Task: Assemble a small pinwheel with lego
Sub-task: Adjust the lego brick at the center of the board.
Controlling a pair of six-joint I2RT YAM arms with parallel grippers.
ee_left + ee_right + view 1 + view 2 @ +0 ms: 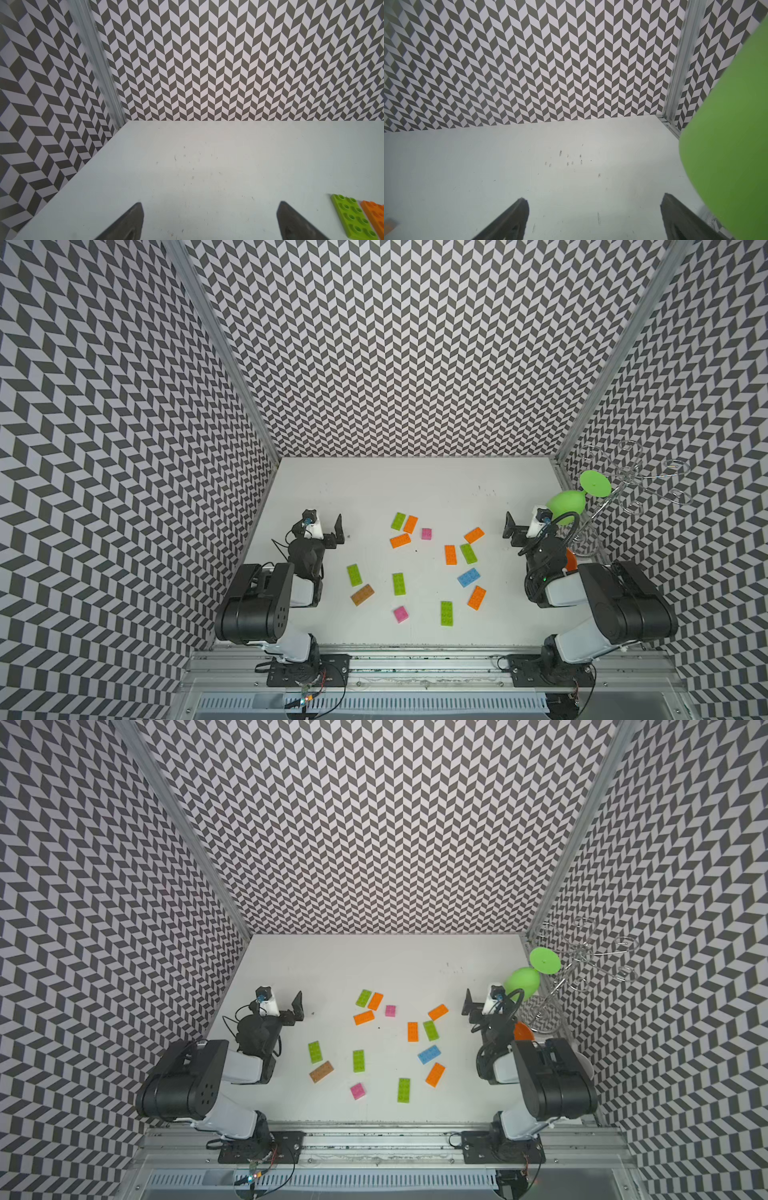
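The lego lies scattered flat on the white table (pixel 415 485): several lime green bricks (pixel 398 584), several orange ones (pixel 450 554), a blue one (pixel 469 577), a brown one (pixel 362 594) and two pink squares (pixel 426 534) (pixel 401 614). My left gripper (pixel 336 533) (pixel 210 204) stands open and empty at the left, over bare table. A lime brick (pixel 351 218) and an orange brick (pixel 374 214) lie just off to its side. At the right, my right gripper (pixel 512 531) (pixel 594 198) is open too, with nothing between its fingers.
A green plastic goblet (pixel 565 504) (pixel 726 135) hangs upside down from a wire rack (pixel 631 485) at the back right, close beside the right wrist. An orange object (pixel 571 558) shows partly behind the right arm. Patterned walls close in three sides.
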